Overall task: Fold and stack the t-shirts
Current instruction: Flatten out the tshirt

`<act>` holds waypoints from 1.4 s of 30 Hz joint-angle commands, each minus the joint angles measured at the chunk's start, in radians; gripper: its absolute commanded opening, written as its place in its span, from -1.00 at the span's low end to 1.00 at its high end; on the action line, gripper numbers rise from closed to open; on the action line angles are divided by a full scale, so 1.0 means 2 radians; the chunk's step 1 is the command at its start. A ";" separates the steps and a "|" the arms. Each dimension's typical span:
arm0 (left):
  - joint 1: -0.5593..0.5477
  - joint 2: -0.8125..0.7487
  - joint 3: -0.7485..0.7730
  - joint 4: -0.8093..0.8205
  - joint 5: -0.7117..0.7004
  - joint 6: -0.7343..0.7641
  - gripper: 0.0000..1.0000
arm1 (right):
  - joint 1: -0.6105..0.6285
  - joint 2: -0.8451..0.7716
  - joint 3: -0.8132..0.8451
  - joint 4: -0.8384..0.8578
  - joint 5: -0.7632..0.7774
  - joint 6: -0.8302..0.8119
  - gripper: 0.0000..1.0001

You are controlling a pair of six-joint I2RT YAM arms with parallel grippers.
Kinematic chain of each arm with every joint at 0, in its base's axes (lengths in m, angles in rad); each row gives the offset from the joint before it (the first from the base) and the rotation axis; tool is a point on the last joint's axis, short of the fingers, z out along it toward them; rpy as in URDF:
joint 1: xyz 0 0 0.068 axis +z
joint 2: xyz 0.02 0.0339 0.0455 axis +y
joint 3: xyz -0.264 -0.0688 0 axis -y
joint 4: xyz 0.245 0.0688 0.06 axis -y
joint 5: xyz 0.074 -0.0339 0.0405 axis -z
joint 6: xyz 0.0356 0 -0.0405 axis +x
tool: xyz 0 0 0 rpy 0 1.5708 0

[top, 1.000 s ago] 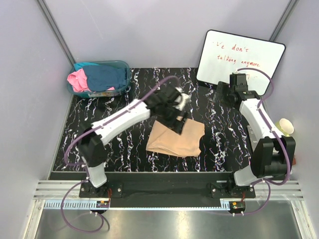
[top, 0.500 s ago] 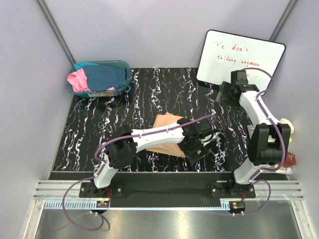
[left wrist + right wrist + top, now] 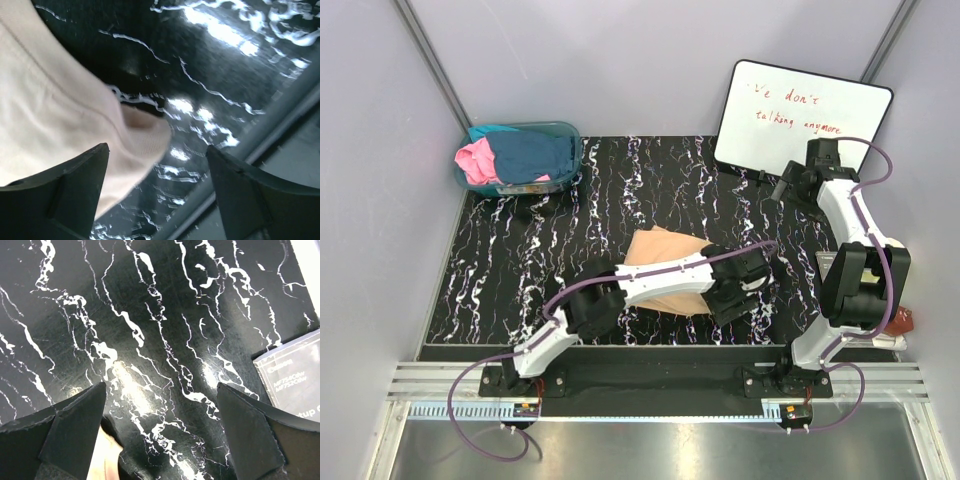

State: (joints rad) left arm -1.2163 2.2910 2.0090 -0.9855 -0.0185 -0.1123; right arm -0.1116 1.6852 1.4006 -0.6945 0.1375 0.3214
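Note:
A folded light tan t-shirt [image 3: 660, 268] lies at the middle of the black marble table [image 3: 520, 270]. My left arm reaches across it, and my left gripper [image 3: 744, 292] hangs open and empty just past its right front corner. In the left wrist view the tan t-shirt [image 3: 55, 115] fills the left side, with a rounded fold tip between my open left gripper's [image 3: 157, 200] jaws. My right gripper [image 3: 788, 186] is open and empty at the back right, low over bare table [image 3: 165, 365]. Pink [image 3: 475, 160] and teal-blue [image 3: 532, 155] t-shirts lie heaped in the tub.
The see-through teal tub [image 3: 570, 135] stands at the back left corner. A whiteboard [image 3: 805, 115] leans at the back right, close to my right gripper. A white printed label [image 3: 295, 382] lies by it. A paper cup [image 3: 893, 252] sits at the right edge. The table's metal front rail [image 3: 270, 125] is near my left gripper.
My left gripper has swept from the back of the tan t-shirt across to its right front corner. The shirt now looks narrower. My right gripper has drifted right, toward the whiteboard.

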 commanded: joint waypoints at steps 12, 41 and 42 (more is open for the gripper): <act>0.046 -0.124 -0.053 0.012 -0.174 -0.056 -1.00 | 0.001 -0.032 -0.027 0.003 -0.070 -0.010 0.99; 0.433 -0.497 -0.455 -0.042 -0.274 -0.220 -1.00 | 0.218 -0.112 -0.137 0.004 -0.194 -0.005 0.88; 0.458 -0.501 -0.452 -0.040 -0.275 -0.206 -1.00 | 0.221 -0.110 -0.137 0.004 -0.195 -0.004 0.88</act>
State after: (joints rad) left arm -0.4107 1.3418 1.0855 -1.0702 -0.4877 -0.5690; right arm 0.3134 1.4876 1.1294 -0.6861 -0.2111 0.3084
